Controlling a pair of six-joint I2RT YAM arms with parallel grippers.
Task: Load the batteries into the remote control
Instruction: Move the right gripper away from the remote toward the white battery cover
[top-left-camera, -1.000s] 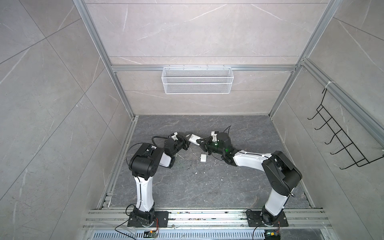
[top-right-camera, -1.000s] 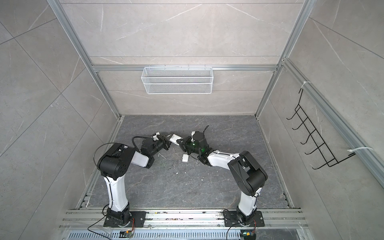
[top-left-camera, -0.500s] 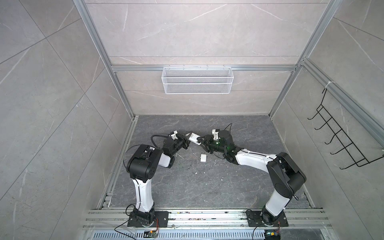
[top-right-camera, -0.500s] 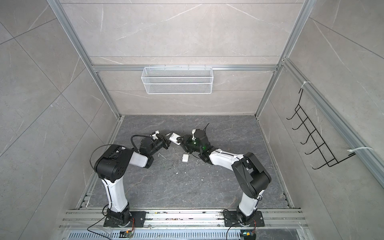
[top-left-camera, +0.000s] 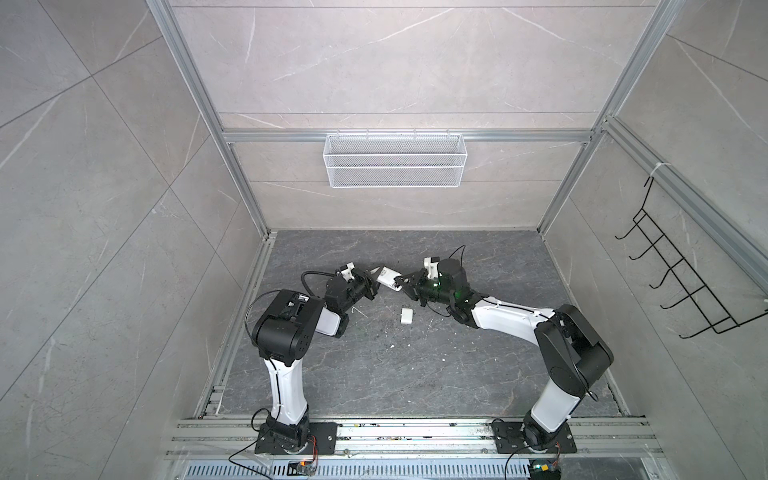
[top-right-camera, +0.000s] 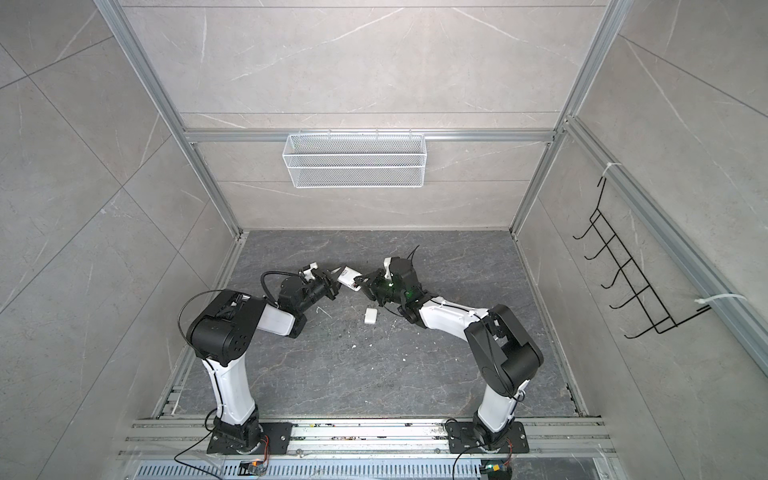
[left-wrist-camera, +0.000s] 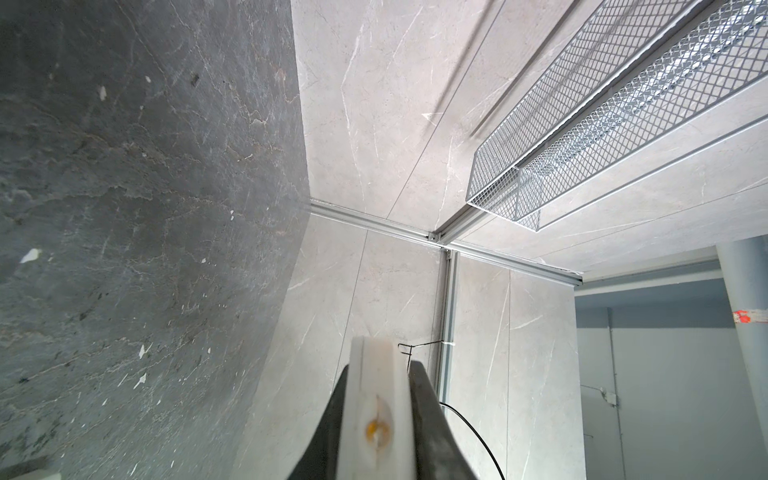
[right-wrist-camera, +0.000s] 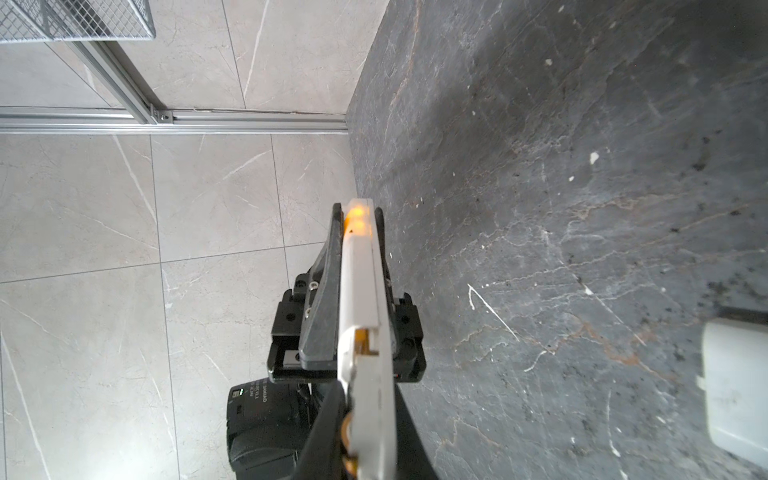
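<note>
Change is slight: the white elongated plastic remote control (top-left-camera: 386, 277) has stayed aloft just beyond the small white squarish cover piece (top-left-camera: 406, 327), which lies on the dark stone floor (top-left-camera: 374, 365). Both white arms have swung their elbows slightly outward. The black left gripper (top-left-camera: 375, 281) and black right gripper (top-left-camera: 400, 284) each clamp one end. The slim dark batteries cannot be made out, so this looks like a grip adjustment and loading seems unfinished.

I count one remote (top-left-camera: 386, 277), one white cover (top-left-camera: 407, 327), one wire basket (top-left-camera: 395, 166), one hook rack (top-left-camera: 681, 286), and two arms of mine: left arm (top-left-camera: 286, 332), right arm (top-left-camera: 569, 353).
</note>
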